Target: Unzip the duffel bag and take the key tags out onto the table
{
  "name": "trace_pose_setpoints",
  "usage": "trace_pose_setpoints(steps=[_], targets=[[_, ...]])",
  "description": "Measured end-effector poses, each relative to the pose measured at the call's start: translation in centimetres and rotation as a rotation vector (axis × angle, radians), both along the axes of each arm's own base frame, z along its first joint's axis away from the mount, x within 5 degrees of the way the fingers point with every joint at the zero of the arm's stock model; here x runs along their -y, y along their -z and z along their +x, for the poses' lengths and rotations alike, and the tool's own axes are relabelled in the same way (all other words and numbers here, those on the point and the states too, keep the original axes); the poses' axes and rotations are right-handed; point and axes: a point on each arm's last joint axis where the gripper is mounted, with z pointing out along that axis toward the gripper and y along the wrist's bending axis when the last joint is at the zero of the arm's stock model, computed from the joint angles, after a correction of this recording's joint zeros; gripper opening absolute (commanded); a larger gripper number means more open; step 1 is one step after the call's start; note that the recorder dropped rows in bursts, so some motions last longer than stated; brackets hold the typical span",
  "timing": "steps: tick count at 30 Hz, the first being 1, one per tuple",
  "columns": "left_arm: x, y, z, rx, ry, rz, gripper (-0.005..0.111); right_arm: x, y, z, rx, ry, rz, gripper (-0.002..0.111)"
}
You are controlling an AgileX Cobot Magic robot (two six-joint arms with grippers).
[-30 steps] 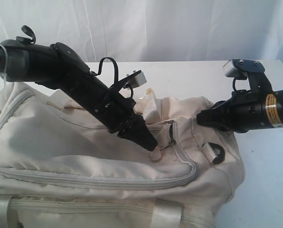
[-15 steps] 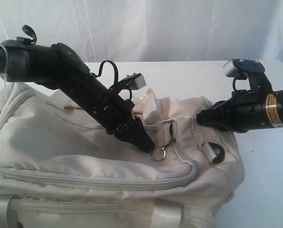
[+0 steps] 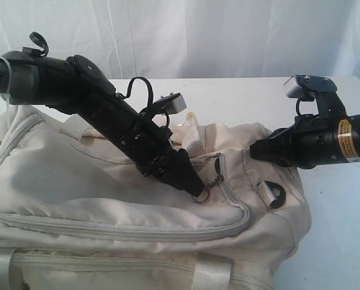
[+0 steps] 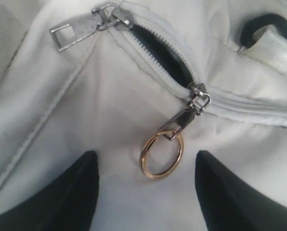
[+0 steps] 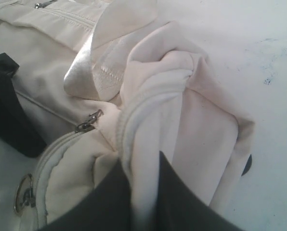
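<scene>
Large cream-white fabric duffel bag (image 3: 107,199) lies on the white counter (image 3: 246,99). Its cloth is judged soft and limp, best drawn by the gold metal ring pull (image 4: 157,176) of the barely opened pale grey zip (image 4: 249,107). An end fold is pinched by the clenched right tool (image 5: 138,192). The left tool (image 4: 147,153), clamped on the ring a second ago, is now released, jaws astride it. Key tags are not seen.
</scene>
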Motion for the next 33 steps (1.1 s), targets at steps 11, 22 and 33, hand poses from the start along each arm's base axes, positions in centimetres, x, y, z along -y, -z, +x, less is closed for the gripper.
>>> trace_pose_setpoints(steps=[11, 22, 33], targets=[[0.6, 1.7, 0.1, -0.143, -0.009, -0.055, 0.063, 0.0, 0.0, 0.0, -0.001, -0.001, 0.001, 0.000], [1.1, 2.4, 0.4, -0.269, 0.019, -0.251, 0.056, 0.0, 0.0, 0.0, -0.001, -0.001, 0.001, 0.000], [1.0, 2.5, 0.2, -0.240, 0.070, -0.247, 0.039, 0.0, 0.0, 0.0, -0.001, -0.001, 0.001, 0.000]])
